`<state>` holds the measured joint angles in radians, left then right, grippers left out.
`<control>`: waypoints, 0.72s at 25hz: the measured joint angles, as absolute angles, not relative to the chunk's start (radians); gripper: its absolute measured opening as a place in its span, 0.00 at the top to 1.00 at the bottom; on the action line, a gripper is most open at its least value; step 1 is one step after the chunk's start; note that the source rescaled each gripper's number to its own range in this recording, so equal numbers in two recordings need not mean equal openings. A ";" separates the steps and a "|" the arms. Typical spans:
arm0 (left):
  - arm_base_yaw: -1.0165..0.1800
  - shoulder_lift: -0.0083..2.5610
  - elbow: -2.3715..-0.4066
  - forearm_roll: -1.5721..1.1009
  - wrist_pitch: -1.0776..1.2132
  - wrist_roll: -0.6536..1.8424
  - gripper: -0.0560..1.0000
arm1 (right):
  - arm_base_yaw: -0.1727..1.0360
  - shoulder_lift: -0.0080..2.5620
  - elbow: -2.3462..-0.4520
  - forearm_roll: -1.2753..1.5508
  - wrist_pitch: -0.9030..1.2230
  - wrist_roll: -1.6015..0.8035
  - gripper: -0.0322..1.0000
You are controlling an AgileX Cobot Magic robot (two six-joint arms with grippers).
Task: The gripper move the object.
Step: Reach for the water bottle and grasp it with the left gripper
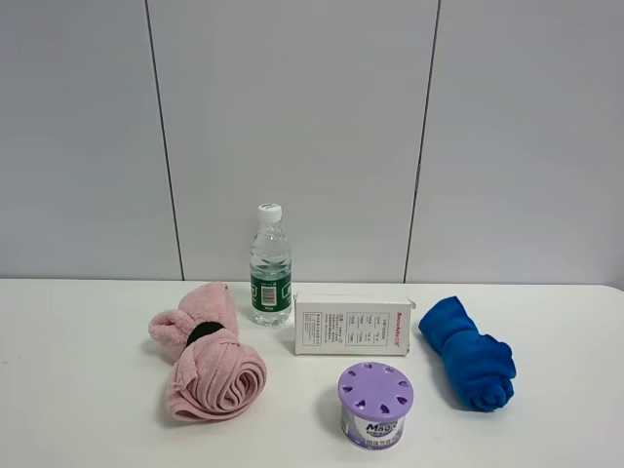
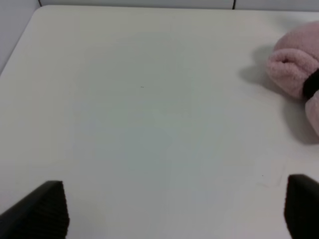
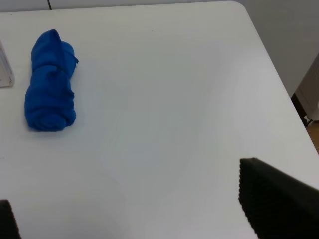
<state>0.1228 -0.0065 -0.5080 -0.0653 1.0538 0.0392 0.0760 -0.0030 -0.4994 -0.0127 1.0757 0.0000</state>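
Note:
A small clear water bottle [image 1: 270,265] with a white cap and a dark green label stands upright at the back of the white table, between a rolled pink towel [image 1: 205,353] and a white box [image 1: 352,325]. No arm shows in the exterior high view. My left gripper [image 2: 174,209] is open and empty over bare table, with the pink towel [image 2: 296,79] off to one side. My right gripper [image 3: 129,219] is open and empty, with a rolled blue towel [image 3: 50,89] beyond it. The bottle is out of both wrist views.
A purple-lidded round can [image 1: 374,404] stands in front of the white box. The blue towel [image 1: 470,353] lies right of the box. The table's right edge [image 3: 279,74] and corner show in the right wrist view. A grey panel wall stands behind the table.

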 joint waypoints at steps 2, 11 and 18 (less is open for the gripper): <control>0.123 -0.007 -0.508 -0.065 1.054 0.039 0.01 | 0.076 -0.003 -0.499 -0.013 1.076 0.000 0.00; 0.123 -0.007 -0.508 -0.065 1.054 0.039 0.01 | 0.076 -0.003 -0.499 -0.013 1.076 0.000 0.00; 0.123 -0.007 -0.508 -0.065 1.054 0.039 0.01 | 0.076 -0.003 -0.499 -0.013 1.076 0.000 0.00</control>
